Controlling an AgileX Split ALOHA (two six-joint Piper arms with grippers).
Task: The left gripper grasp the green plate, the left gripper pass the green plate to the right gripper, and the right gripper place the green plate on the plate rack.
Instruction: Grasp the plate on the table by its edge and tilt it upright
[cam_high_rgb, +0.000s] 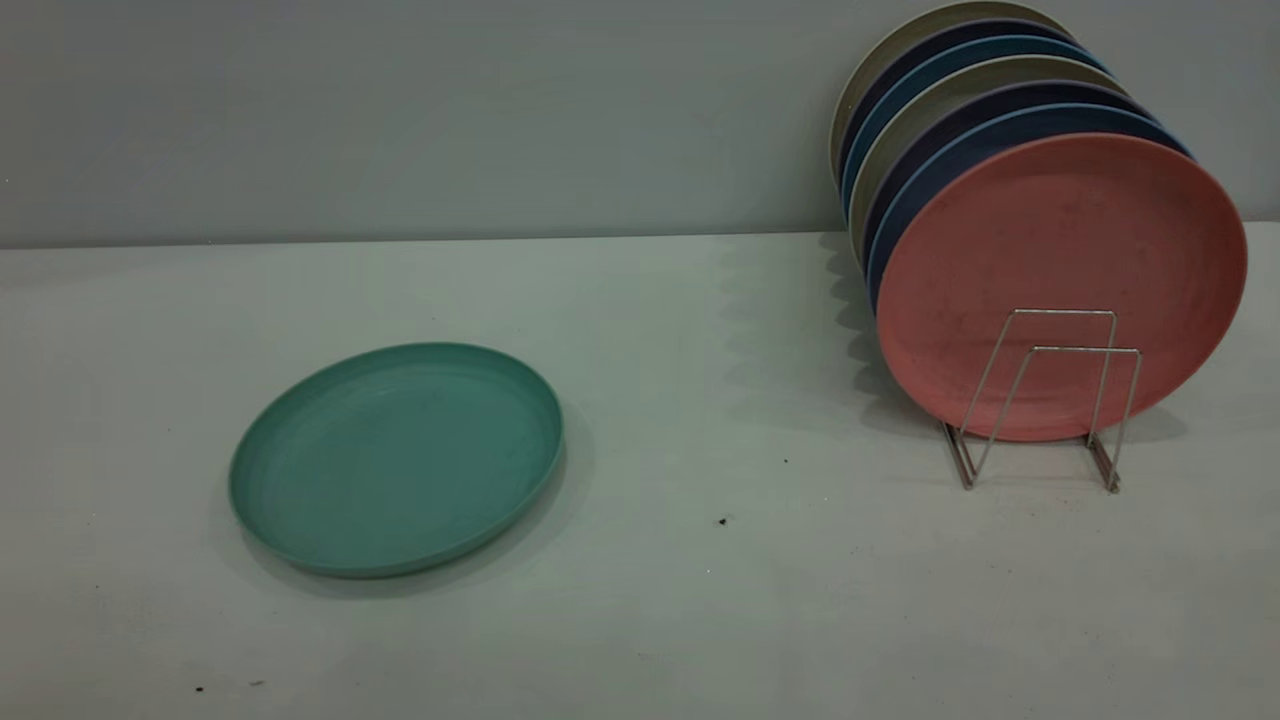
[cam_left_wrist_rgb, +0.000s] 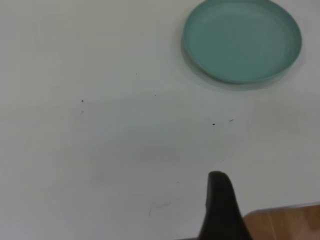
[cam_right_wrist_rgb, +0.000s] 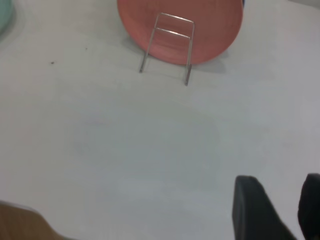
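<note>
The green plate (cam_high_rgb: 395, 460) lies flat on the white table at the left, rim up, with nothing on it. It also shows in the left wrist view (cam_left_wrist_rgb: 242, 40), well away from my left gripper (cam_left_wrist_rgb: 220, 205), of which only one black part shows, near the table's wooden edge. My right gripper (cam_right_wrist_rgb: 278, 182) is open and empty, well above bare table, some way in front of the plate rack (cam_right_wrist_rgb: 167, 45). The rack (cam_high_rgb: 1050, 400) stands at the right; its two front wire loops are free. Neither gripper shows in the exterior view.
A salmon-pink plate (cam_high_rgb: 1060, 280) stands upright in the rack, with several blue and beige plates (cam_high_rgb: 960, 110) behind it. The table's wooden edge (cam_left_wrist_rgb: 285, 222) shows in both wrist views. A grey wall runs behind the table.
</note>
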